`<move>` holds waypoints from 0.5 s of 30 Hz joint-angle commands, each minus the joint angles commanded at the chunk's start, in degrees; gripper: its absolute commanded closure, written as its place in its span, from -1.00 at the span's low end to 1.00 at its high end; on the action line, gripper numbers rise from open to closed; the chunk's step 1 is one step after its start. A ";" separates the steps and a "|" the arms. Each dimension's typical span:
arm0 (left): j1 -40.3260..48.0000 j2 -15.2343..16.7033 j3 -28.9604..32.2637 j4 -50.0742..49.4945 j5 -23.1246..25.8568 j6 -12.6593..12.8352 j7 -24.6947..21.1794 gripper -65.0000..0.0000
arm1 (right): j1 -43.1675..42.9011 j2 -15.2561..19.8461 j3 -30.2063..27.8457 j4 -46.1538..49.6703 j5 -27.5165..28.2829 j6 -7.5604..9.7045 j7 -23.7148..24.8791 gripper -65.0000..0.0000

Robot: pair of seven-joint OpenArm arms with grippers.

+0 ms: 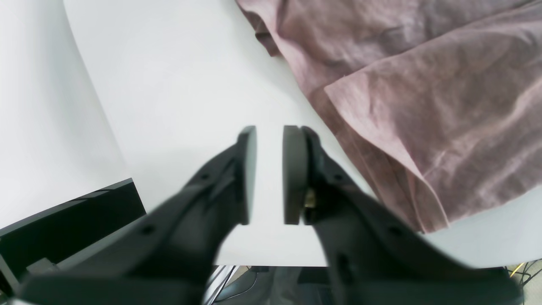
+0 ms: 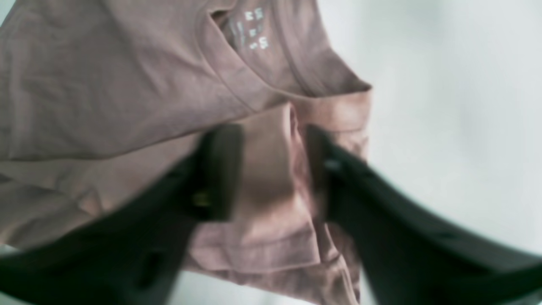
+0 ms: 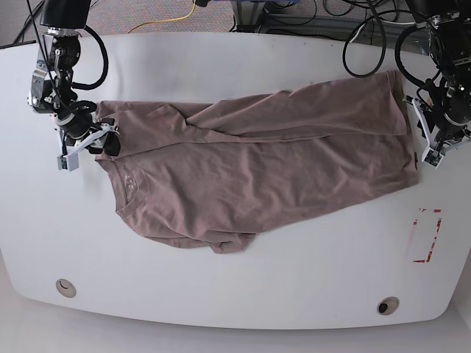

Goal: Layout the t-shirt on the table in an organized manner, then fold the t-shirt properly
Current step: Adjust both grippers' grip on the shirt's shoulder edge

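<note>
The t-shirt [image 3: 257,169] lies spread on the table [image 3: 243,294]; the right gripper [image 2: 273,169] straddles folded cloth by the collar (jaws spread), the left gripper [image 1: 269,173] gapes slightly, empty.

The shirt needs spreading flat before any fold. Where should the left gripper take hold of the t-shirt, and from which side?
Best bet: the hem corner of the t-shirt nearest the left gripper. That corner lies doubled at the cloth's outer edge, over bare table, so open jaws could likely slide in from the table side and pinch both layers.
</note>
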State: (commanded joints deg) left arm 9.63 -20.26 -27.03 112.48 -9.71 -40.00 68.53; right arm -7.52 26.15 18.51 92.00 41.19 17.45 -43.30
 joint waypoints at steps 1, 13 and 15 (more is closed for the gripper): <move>0.09 0.35 -0.09 0.00 0.00 0.00 0.00 0.15 | -0.44 0.00 0.00 0.70 0.00 0.00 0.00 -0.67; 3.96 6.86 -5.01 0.35 -0.18 0.00 -0.26 -0.15 | -9.32 -0.18 0.35 12.75 0.09 0.09 0.00 -1.00; 4.57 8.35 -5.71 0.35 -0.18 0.00 -0.26 -0.15 | -11.34 -0.18 1.32 12.57 0.00 0.18 0.26 -1.00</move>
State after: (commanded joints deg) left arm 14.20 -11.91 -32.75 112.84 -9.89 -40.00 68.26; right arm -18.86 25.98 19.82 104.57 41.19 17.63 -43.03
